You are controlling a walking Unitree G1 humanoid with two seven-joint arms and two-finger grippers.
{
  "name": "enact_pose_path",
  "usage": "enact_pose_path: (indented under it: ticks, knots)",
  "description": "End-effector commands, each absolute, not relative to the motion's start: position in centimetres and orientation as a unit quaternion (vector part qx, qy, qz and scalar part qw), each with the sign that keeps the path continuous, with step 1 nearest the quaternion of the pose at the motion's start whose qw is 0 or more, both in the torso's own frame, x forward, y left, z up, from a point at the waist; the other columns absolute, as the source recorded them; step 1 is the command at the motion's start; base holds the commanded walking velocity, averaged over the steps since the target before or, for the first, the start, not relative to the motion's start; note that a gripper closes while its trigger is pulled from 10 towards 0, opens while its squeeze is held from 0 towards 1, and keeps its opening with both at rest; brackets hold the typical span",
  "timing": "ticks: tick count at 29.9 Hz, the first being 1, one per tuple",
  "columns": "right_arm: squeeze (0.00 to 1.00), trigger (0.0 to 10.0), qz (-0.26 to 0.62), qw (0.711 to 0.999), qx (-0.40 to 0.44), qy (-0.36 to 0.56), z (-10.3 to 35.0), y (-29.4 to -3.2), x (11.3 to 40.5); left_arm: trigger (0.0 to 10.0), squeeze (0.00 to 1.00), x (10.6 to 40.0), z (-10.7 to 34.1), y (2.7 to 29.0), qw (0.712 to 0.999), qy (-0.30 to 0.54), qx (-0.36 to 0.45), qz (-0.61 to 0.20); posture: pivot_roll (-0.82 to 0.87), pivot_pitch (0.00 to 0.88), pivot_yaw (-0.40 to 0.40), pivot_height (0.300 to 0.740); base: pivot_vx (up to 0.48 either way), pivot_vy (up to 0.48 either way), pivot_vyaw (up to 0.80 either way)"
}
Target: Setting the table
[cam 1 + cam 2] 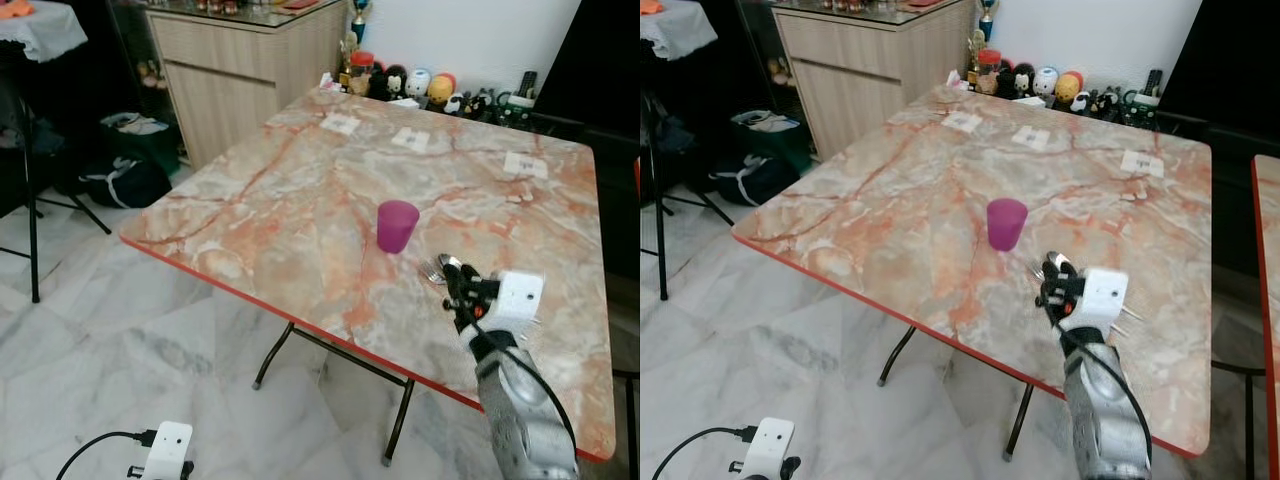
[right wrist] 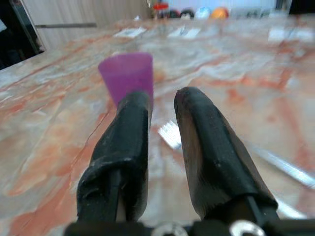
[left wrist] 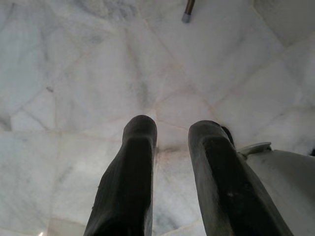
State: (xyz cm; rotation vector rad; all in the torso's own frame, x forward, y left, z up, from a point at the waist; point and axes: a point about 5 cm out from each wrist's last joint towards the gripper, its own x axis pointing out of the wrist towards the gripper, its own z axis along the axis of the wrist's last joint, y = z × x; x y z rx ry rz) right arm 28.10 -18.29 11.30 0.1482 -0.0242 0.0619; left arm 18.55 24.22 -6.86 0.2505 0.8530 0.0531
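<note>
Marble floor tiles [image 3: 74, 64] lie under the left gripper [image 3: 172, 142], which hangs idle low beside the table with a narrow gap between its fingers and nothing in them. Moving right, the table [image 1: 250, 200] of orange-veined stone look with a red edge carries a purple cup [image 1: 397, 225] standing upright near its middle, a little toward the near edge. Just right of the cup and closer to the near edge lies cutlery, a fork [image 2: 170, 135] with its tines toward the cup. Over it hovers the right gripper [image 1: 452, 280], its fingers a small way apart and holding nothing; the tips are well clear of the fork.

To do this step well, I would judge, the gripper should come down square over the fork's handle, close across the narrow width, and lift clear without nudging the cup, which stands close by.

Three white cards [image 1: 411, 139] lie along the far edge, and small figurines [image 1: 420, 85] crowd the far corner. Any print on them is too small to read.
</note>
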Motion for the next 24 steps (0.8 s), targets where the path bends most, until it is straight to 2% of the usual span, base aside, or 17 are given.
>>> enact_pose_path:
  ticks: [1, 2, 4, 8, 16, 24]
  knots:
    - [0.0, 10.0, 0.011, 0.998, 0.058, -0.038, 12.4, -20.1, 27.3, 10.0, 0.0, 18.2, -6.9, 24.5, 0.903, 0.414, 0.112, 0.033, 0.04, 0.0, -0.03, 0.74, 0.0, 0.0, 0.0]
    - [0.0, 10.0, 0.011, 0.998, 0.058, -0.038, 12.4, -20.1, 27.3, 10.0, 0.0, 18.2, -6.9, 24.5, 0.903, 0.414, 0.112, 0.033, 0.04, 0.0, -0.03, 0.74, 0.0, 0.0, 0.0]
    - [0.0, 10.0, 0.004, 0.999, 0.034, -0.035, 12.3, -22.1, 26.1, 10.0, 0.0, 18.0, -7.0, 24.7, 0.903, 0.415, 0.109, 0.033, 0.03, 0.0, -0.02, 0.74, 0.0, 0.0, 0.0]
    - [0.0, 10.0, -0.011, 0.999, 0.034, -0.023, 11.6, -23.1, 25.4, 10.0, 0.0, 17.8, -7.0, 24.8, 0.902, 0.418, 0.109, 0.029, 0.02, 0.0, -0.012, 0.74, 0.0, 0.0, 0.0]
    - [0.0, 10.0, -0.029, 0.997, 0.071, -0.019, 10.7, -21.1, 24.8, 10.0, 0.0, 17.8, -6.9, 25.0, 0.901, 0.418, 0.113, 0.024, 0.04, 0.0, 0.005, 0.74, 0.0, 0.0, 0.0]
    - [0.0, 10.0, -0.046, 0.995, 0.083, -0.024, 10.7, -20.7, 24.1, 10.0, 0.0, 17.5, -7.0, 25.4, 0.895, 0.43, 0.119, 0.019, 0.01, 0.0, 0.03, 0.74, 0.0, 0.0, 0.0]
